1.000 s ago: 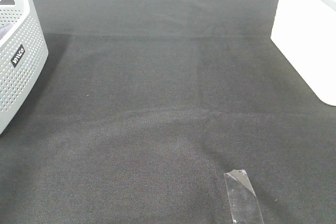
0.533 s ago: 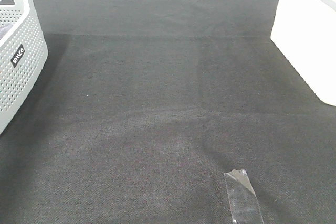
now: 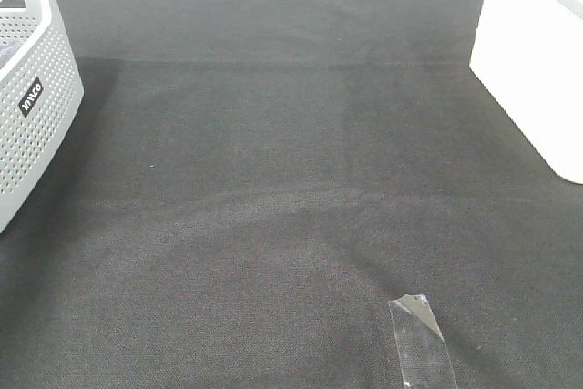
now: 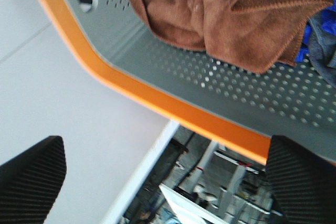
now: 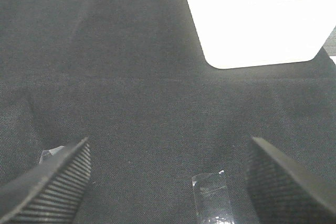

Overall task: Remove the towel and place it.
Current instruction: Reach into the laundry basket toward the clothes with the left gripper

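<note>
From the high view nothing has shifted in the last second: the black cloth [image 3: 273, 179], the basket [image 3: 36, 125] at its left edge, the white box [image 3: 533, 70] at the right and the tape strip [image 3: 421, 339] near the front all lie as they did.

My left gripper [image 4: 167, 179] hangs by the basket's orange rim [image 4: 131, 85], jaws spread wide with nothing between them. The towel [image 4: 231, 14] is inside the basket, crumpled in folds against the perforated grey wall, with a blue cloth [image 4: 320, 40] just beside it. I am not touching it.

My right gripper [image 5: 168, 182] hovers high over the black cloth, jaws also wide and empty. It faces the white box, and the tape strip lies on the cloth between its fingers [image 5: 47, 182].
</note>
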Tool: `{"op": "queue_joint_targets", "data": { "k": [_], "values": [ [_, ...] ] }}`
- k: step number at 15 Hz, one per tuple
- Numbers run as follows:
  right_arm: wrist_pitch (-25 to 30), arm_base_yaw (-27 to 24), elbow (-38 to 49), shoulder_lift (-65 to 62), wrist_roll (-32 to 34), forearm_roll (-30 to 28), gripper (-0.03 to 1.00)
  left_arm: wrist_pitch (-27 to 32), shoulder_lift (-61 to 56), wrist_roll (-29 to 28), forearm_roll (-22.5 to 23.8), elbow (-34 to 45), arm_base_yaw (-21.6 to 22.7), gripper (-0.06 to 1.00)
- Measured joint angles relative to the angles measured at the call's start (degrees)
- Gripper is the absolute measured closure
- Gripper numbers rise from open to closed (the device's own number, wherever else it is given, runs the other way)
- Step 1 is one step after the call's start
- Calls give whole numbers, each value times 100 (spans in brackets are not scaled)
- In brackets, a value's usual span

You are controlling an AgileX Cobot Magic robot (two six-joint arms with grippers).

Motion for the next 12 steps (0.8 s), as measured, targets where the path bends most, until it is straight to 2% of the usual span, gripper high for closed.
{"op": "queue_joint_targets", "data": {
  "k": [5,12],
  "values": [
    [0,0,0,0,0,0,21,-97,561,344,298,206,0,-3],
    [0,0,0,0,0,0,21,-728,590,682,1083,1329,0,-3]
  ]
}}
